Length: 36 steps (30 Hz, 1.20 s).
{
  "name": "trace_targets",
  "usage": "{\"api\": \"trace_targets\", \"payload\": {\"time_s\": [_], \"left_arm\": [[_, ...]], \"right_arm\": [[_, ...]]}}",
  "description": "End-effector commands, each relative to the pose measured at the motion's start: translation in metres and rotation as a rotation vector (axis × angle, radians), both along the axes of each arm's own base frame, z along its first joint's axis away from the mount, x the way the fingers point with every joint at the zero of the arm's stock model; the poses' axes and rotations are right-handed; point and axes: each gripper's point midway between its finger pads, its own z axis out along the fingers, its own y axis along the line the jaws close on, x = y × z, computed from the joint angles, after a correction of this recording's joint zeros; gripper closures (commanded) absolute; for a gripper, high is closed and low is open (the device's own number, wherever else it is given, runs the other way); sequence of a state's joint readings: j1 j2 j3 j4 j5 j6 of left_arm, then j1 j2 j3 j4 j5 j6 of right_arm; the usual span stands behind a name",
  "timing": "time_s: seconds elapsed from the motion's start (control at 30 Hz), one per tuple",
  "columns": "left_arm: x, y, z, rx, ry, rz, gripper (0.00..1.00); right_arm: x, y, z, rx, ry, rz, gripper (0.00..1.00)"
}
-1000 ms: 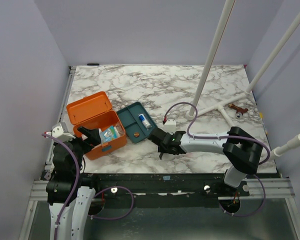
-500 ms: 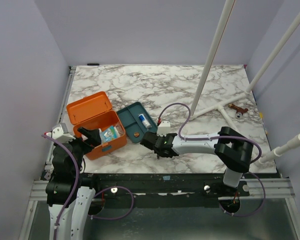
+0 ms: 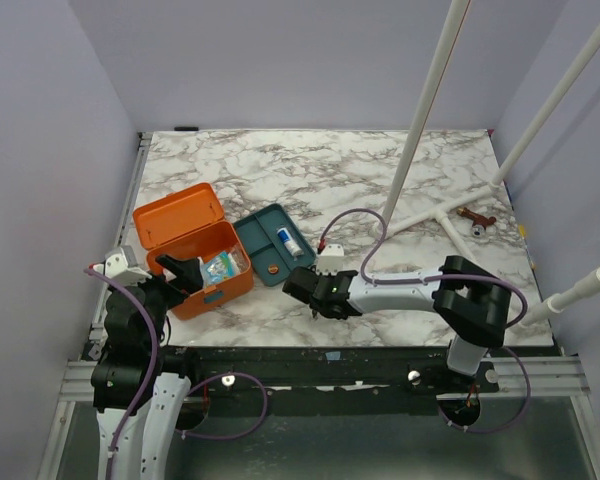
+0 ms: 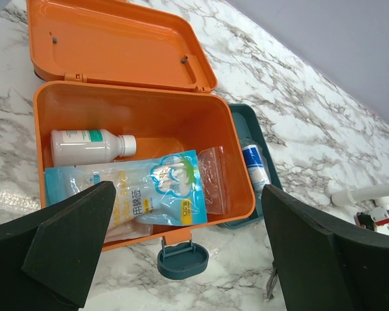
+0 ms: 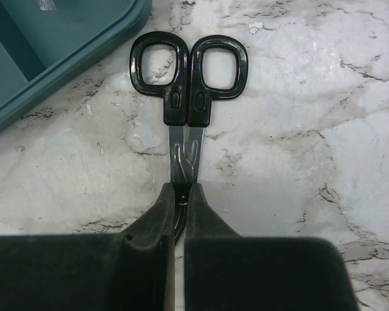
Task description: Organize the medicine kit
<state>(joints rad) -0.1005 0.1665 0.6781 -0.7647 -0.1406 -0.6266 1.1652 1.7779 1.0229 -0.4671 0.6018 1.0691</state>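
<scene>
The orange medicine kit (image 3: 185,232) stands open at the table's left, lid tipped back. Inside the kit (image 4: 235,162) lie a white bottle (image 4: 84,146), a blue swab pouch (image 4: 149,194) and a clear bag (image 4: 214,184). My left gripper (image 3: 180,272) hovers at the kit's near edge, open and holding nothing (image 4: 188,191). Black-handled scissors (image 5: 188,97) lie on the marble beside the teal tray (image 5: 52,71). My right gripper (image 3: 302,288) is shut on the scissors' blades (image 5: 179,189), with the handles pointing away.
The teal compartment tray (image 3: 260,235) sits right of the kit, holding a white-and-blue tube (image 3: 291,242) and a small reddish piece (image 3: 273,269). The kit's teal latch (image 4: 183,259) hangs down in front. White pipes (image 3: 420,130) and a rusty tool (image 3: 475,218) stand far right.
My right arm has reached left toward the tray, and its fingers have closed onto the scissors' blades. The left arm and the kit have not moved.
</scene>
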Motion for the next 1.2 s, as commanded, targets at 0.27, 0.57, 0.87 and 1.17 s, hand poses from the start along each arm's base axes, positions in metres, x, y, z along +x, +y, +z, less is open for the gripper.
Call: {"api": "trace_targets", "payload": {"time_s": [0.27,0.57,0.87,1.17], "left_arm": [[-0.009,-0.082,0.014,0.038,-0.051,-0.543,0.02],[-0.022,-0.119,0.004,-0.107,0.083,-0.767,0.02],[-0.035,-0.133,0.002,-0.166,0.131,-0.861,0.01],[-0.039,-0.149,-0.008,-0.222,0.182,-0.916,0.02]], "right_arm": [[-0.04,-0.045,-0.017,-0.014,0.096,0.083,0.99],[-0.054,-0.049,-0.005,0.104,0.083,0.185,0.99],[-0.06,-0.036,0.019,0.227,0.03,0.31,0.99],[-0.056,-0.04,0.011,0.172,0.035,0.283,0.99]]}}
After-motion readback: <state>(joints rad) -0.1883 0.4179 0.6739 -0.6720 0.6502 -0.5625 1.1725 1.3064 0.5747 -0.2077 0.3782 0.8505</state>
